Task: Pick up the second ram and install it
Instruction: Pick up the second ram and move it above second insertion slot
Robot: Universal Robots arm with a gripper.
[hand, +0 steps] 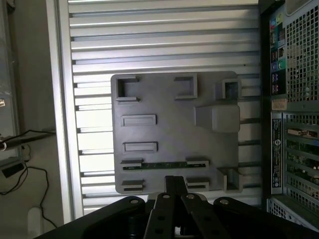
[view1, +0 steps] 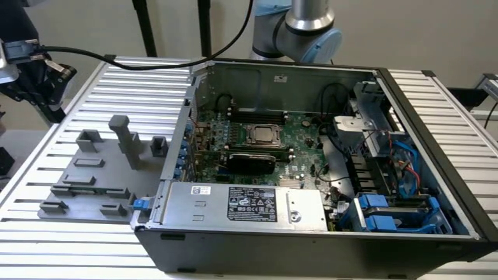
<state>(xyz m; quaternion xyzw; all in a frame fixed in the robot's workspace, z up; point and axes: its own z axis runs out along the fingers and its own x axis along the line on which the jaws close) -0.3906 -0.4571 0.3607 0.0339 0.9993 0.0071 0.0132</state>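
Note:
The second ram (hand: 164,165) is a thin green stick standing on edge between two small blocks of the grey fixture plate (hand: 169,129). It is near the plate's edge closest to my gripper. My gripper (hand: 174,181) hangs well above that edge of the plate, with its dark fingers together and nothing between them. In the exterior view, the arm's black wrist (view1: 35,73), with its cable, is high at the picture's upper left, above the near edge of the fixture plate (view1: 101,175). The open computer case (view1: 311,151) shows the motherboard with its processor socket (view1: 265,135).
A tall grey post (view1: 121,137) and several low blocks rise from the fixture plate. The case's back panel (hand: 294,99) stands close beside the plate. A power supply (view1: 241,204) and blue drive bays (view1: 397,213) fill the case's near side. The table is ribbed aluminium (view1: 55,233).

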